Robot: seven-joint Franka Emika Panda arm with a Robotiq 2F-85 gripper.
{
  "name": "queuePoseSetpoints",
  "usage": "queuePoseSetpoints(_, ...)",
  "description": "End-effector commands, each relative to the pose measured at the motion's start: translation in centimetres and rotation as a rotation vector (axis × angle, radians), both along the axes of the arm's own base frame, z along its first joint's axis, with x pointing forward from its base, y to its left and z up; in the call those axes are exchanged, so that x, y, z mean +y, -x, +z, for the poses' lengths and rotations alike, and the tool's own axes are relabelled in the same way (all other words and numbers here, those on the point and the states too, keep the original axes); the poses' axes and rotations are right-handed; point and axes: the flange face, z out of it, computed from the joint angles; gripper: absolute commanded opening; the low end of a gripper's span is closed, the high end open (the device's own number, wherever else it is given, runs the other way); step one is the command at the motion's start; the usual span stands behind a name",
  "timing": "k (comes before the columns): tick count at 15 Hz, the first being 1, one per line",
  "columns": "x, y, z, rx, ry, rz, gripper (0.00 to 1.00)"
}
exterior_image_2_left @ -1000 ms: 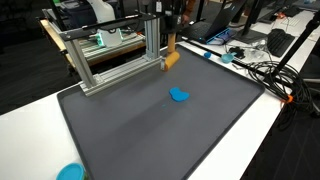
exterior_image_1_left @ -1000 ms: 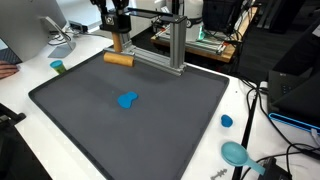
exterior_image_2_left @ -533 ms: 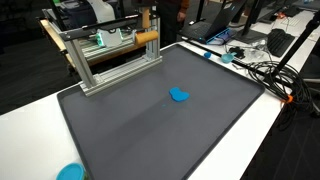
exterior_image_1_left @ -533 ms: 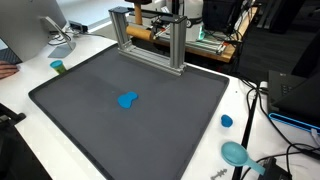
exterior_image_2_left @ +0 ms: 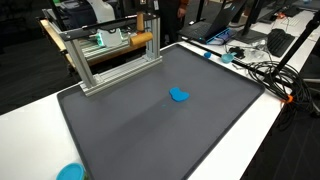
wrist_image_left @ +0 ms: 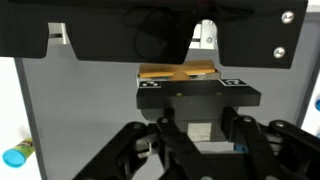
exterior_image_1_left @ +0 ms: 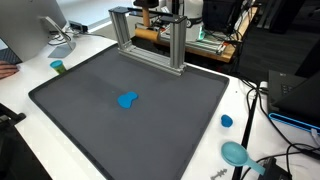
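My gripper [exterior_image_1_left: 149, 27] is up at the far edge of the table, in front of the top bar of an aluminium frame [exterior_image_1_left: 176, 45]. It is shut on the mount of a wooden roller [exterior_image_1_left: 151, 36], which it holds level in the air. The roller and the frame also show in an exterior view. In the wrist view the gripper [wrist_image_left: 196, 96] comes in from the bottom, with the roller [wrist_image_left: 178, 72] just beyond the fingertips. A small blue object [exterior_image_1_left: 127, 100] lies alone on the dark grey mat [exterior_image_1_left: 80, 120], far from the gripper.
A teal cup [exterior_image_1_left: 58, 67] stands off the mat's corner. A blue cap [exterior_image_1_left: 227, 121] and a teal dish [exterior_image_1_left: 236, 153] lie on the white table beside cables. The blue object [exterior_image_2_left: 180, 96] and the teal dish [exterior_image_2_left: 70, 172] show in an exterior view.
The gripper has carried the wooden roller, already in the air, across to the front of the frame. Over the last half second it has barely moved.
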Motion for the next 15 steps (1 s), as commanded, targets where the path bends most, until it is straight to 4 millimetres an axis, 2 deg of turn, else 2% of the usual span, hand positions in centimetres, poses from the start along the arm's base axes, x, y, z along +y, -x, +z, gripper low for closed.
queuePoseSetpoints(1,0.9,2.2,-0.6,0.007,-0.005,-0.012,0.22)
queuePoseSetpoints(8,4.6,5.0,-2.3,0.029,-0.007,-0.030,0.22)
queuePoseSetpoints(12,3.4,6.4,-2.0,0.026,-0.004,-0.148,0.22)
queuePoseSetpoints(13,3.3,6.6,-2.3,0.045,0.000,-0.162,0.72)
queuePoseSetpoints(14,3.2,6.8,-2.5,0.054,-0.005,-0.177,0.73)
queuePoseSetpoints(15,3.1,7.0,-2.5,0.061,-0.012,-0.190,0.80)
